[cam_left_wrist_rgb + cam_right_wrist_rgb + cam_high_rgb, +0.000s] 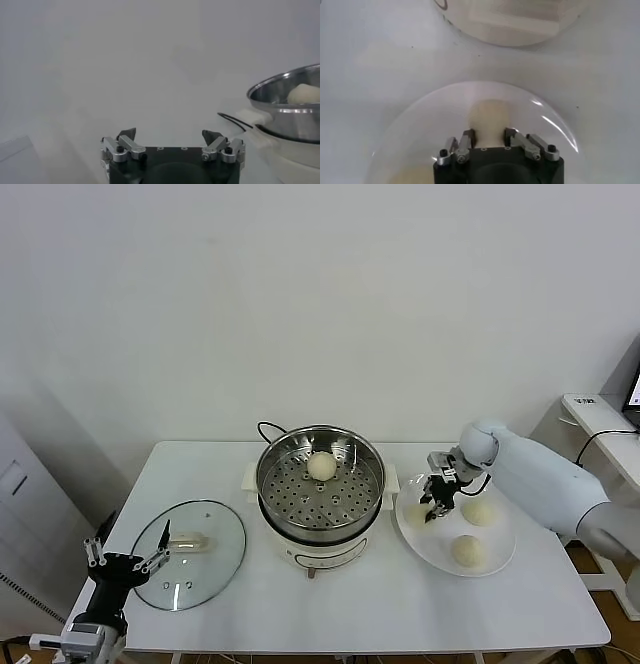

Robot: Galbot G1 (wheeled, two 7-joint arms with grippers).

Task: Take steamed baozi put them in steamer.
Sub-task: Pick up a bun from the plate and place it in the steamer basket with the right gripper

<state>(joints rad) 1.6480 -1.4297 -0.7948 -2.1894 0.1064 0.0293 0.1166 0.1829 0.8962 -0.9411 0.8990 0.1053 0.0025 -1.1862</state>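
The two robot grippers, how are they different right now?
The right gripper is over the white plate, shut on a baozi; the left gripper is open and holds nothing. The right gripper points down at the plate; the left gripper hangs at the table's near left corner, beside the glass lid. Both have dark bodies with metal fingers.

- Round glass lid [190,555] lies flat on the white worktop [350,604], at about 8 o'clock.
- White plate [500,562] rests at 4 o'clock.
- Black cord [266,429] loops at the steamer's back left.
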